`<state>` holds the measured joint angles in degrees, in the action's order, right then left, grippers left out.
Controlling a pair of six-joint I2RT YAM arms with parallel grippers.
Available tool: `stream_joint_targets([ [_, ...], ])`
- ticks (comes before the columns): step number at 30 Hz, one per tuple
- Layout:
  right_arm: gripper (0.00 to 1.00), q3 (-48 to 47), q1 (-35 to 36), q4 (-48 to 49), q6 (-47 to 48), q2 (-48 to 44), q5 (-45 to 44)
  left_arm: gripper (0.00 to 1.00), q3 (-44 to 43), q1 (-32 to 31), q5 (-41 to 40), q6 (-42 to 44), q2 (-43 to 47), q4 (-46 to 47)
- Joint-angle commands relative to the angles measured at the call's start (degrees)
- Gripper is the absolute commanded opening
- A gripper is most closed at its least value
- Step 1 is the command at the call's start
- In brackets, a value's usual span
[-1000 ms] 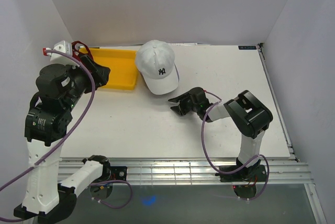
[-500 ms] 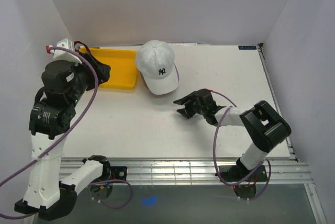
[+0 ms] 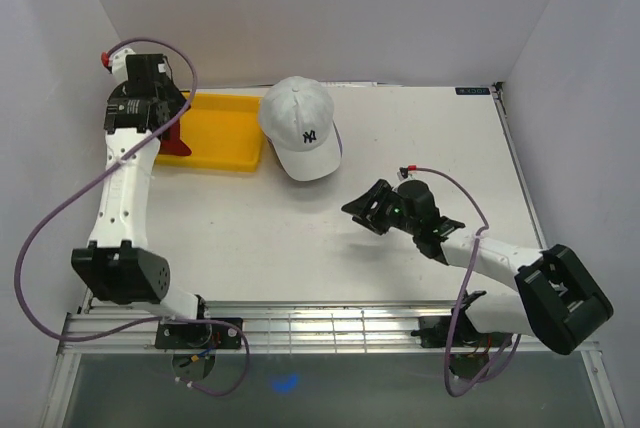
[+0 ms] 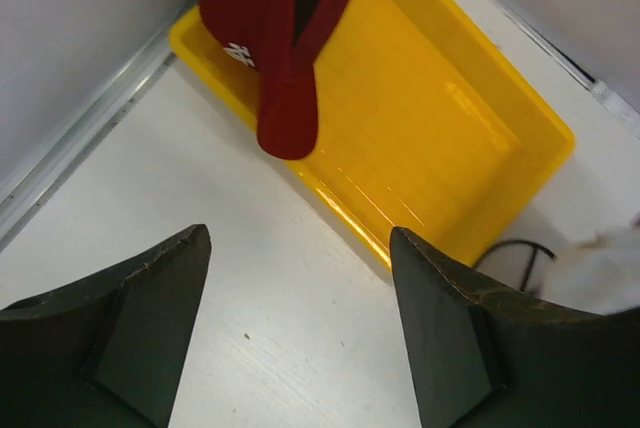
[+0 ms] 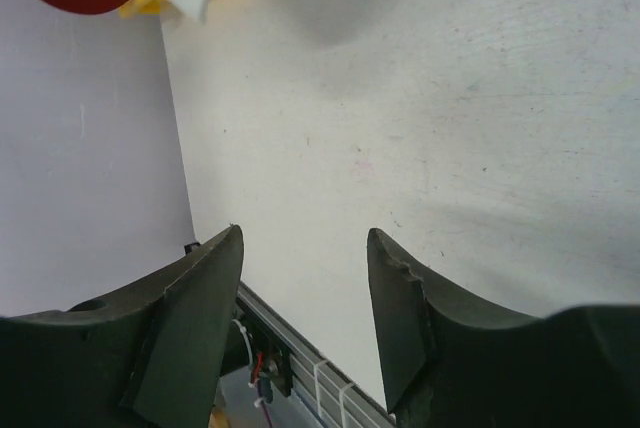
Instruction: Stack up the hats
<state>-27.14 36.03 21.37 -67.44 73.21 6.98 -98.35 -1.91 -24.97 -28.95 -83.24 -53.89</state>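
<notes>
Left hand [image 4: 298,238] spread wide, empty (near red hat [image 4: 272,48]) | right hand [image 5: 305,236] parted, empty

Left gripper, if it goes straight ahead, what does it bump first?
The left gripper likely meets bare table first, just short of the tray; the red cap lies further on. Depth is unclear.

One cap [image 4: 272,48] sits at the tray's [image 4: 430,118] left end, the NY cap [image 3: 300,126] beside its right.

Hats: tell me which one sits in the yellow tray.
The red hat, at the yellow tray's left end; the white NY hat sits outside, right of it.
</notes>
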Motion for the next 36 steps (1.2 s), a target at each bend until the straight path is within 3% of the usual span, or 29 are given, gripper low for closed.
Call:
stream_joint_targets([
  [1, 0.59, -0.1, 0.1, -3.4, 9.3, -6.2, 2.5, 0.83, -4.0, 5.3, -4.0, -1.5, -6.8, 0.6],
  [7, 0.60, -1.5, 0.2, -12.6, 15.7, -16.5, 3.0, 0.80, -9.0, 9.6, -6.4, -3.5, -18.4, 2.5],
  [13, 0.64, -0.1, 0.2, -18.1, 17.7, -25.6, 0.9, 0.79, -10.3, 11.7, -3.9, -0.1, -26.4, 8.3],
  [20, 0.64, 2.4, 0.2, -18.6, 17.6, -27.4, 2.2, 0.74, -8.9, 11.8, -2.9, 0.1, -30.0, 9.4],
  [24, 0.64, 2.7, 0.2, -18.4, 17.6, -27.3, 2.9, 0.56, -8.9, 11.9, -1.7, 1.2, -30.5, 9.9],
  [25, 0.64, 2.6, 0.2, -18.5, 17.6, -27.4, 2.9, 0.43, -8.9, 11.8, -1.5, 1.2, -30.6, 9.9],
  [29, 0.64, 2.6, 0.2, -18.6, 17.8, -27.8, 2.9, 0.11, -9.3, 11.9, 0.3, 1.8, -30.0, 9.7],
  [33, 0.63, 2.4, 0.2, -18.1, 17.8, -27.2, 3.3, 0.00, -9.8, 11.8, 1.9, 2.5, -28.6, 9.0],
  [36, 0.63, 1.1, 0.2, -18.0, 19.4, -26.2, 3.6, 0.00, -9.9, 11.8, 3.2, 2.5, -26.9, 8.5],
])
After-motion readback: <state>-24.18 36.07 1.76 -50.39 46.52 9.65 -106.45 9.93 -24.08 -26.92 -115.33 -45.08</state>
